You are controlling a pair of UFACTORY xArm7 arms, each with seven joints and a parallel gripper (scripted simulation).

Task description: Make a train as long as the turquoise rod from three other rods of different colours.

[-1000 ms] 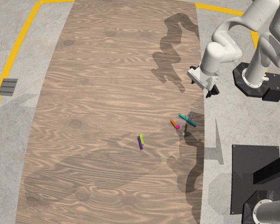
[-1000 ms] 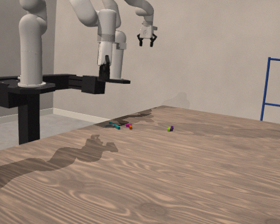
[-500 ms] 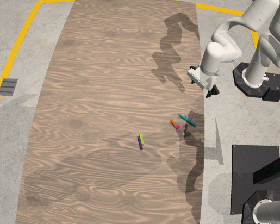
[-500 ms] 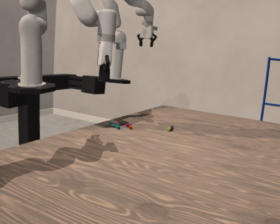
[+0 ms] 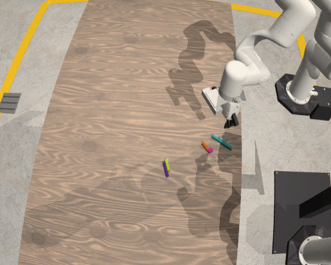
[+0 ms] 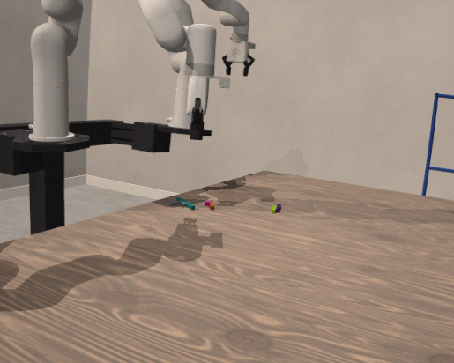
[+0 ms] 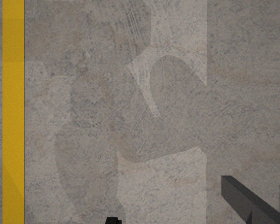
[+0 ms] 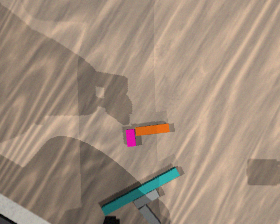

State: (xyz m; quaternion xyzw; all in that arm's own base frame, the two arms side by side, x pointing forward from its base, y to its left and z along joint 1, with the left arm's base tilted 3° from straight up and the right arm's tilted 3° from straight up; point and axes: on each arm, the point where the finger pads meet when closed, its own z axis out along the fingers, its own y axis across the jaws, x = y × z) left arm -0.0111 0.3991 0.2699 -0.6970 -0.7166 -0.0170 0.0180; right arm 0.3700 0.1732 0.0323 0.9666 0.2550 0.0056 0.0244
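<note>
Turquoise rod [image 5: 221, 141] [image 6: 186, 203] [image 8: 141, 191]: flat at the right side of the table [image 5: 117, 96] [image 6: 249, 282] [image 8: 216, 60], seen from above. Against its side, a grey rod [image 5: 223, 139] [image 6: 182, 204] [image 8: 148, 196]; a second grey piece [image 5: 227, 135] [image 6: 174, 203] [image 8: 150, 214] angles off it, probably another rod.

Just left, orange [image 5: 205, 146] [image 6: 212, 206] [image 8: 152, 130] with magenta [image 5: 210, 150] [image 6: 207, 203] [image 8: 131, 138] at its end, set crosswise. Farther left and nearer: lime [image 5: 167, 164] [image 6: 274, 209] and purple [image 5: 165, 169] [image 6: 279, 208], side by side.

Right gripper [image 5: 231, 123] [image 6: 197, 134] [image 8: 199, 221] above the turquoise area, fingers spread, nothing between. Left gripper [image 6: 237, 72] [image 7: 182, 220] high and off the table, also spread and empty.

No train built. Step in hand, I judge: approach for a first pick. Of the colours seen, magenta, grey and lime make the ten — orange and purple look spare. Next move: choose one, square the fingers across it, descend. Grey is crowded by turquoise; a careless grip could shove both. Magenta needs parting from orange, lime from purple.
</note>
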